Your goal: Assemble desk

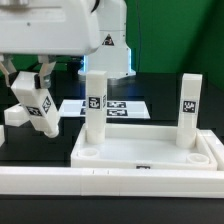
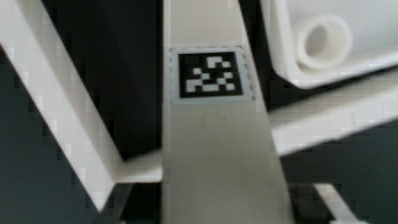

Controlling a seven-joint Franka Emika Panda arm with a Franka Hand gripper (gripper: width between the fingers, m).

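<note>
The white tray-like tabletop (image 1: 150, 152) lies rim up at the exterior view's right. Two white legs stand upright in its corner sockets, one at the left (image 1: 95, 108) and one at the right (image 1: 189, 108), each with a tag. My gripper (image 1: 33, 90) hangs left of the tabletop and above the table, shut on a third tagged leg (image 1: 38, 108), which tilts. In the wrist view this leg (image 2: 217, 120) runs down the middle between my fingers (image 2: 334, 205). A tabletop corner with an empty round socket (image 2: 327, 40) shows beyond it.
The marker board (image 1: 118, 106) lies behind the tabletop. A long white border bar (image 1: 90, 181) runs along the front, and another bar (image 2: 54, 110) shows in the wrist view. A small white block (image 1: 14, 115) rests at the exterior view's left edge.
</note>
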